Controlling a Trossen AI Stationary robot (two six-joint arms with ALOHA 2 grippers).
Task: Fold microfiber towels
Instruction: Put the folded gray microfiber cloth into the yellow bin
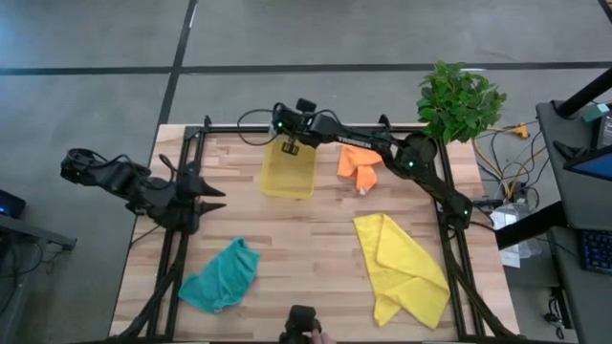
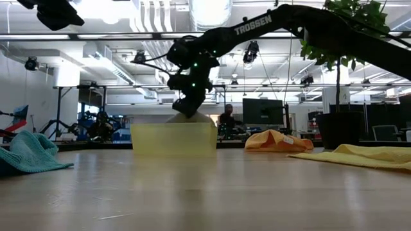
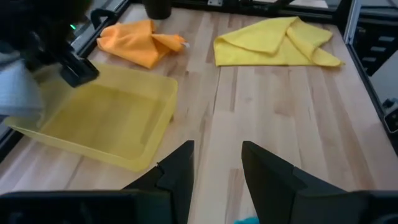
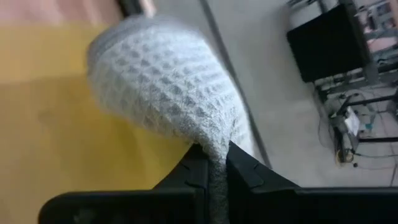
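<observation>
A light grey waffle-weave towel (image 4: 168,81) is bunched ahead of my right gripper (image 4: 211,155), which is shut on it over the far end of the translucent yellow tray (image 1: 289,177). The low view shows the grey towel (image 2: 191,117) peeking above the tray wall. An orange towel (image 1: 359,164) lies crumpled on the table right of the tray. A teal towel (image 1: 222,275) lies bunched near the front left, and a larger yellow towel (image 1: 402,268) lies half folded at the front right. My left gripper (image 3: 214,168) waits open at the table's left side (image 1: 215,198), with nothing between its fingers. My right gripper pinches a gathered fold of the grey towel (image 4: 214,146) between its two fingers, several layers together. The fingers come slanting down from the table's right side. The towel bulges in a bunch beyond the fingertips over the tray; whether it rests on the tray floor I cannot tell.
A potted green plant (image 1: 459,100) stands off the far right corner. Black frame rails (image 1: 182,248) run along the table's left and right sides. Bare wood lies in the middle, between the tray and the front towels.
</observation>
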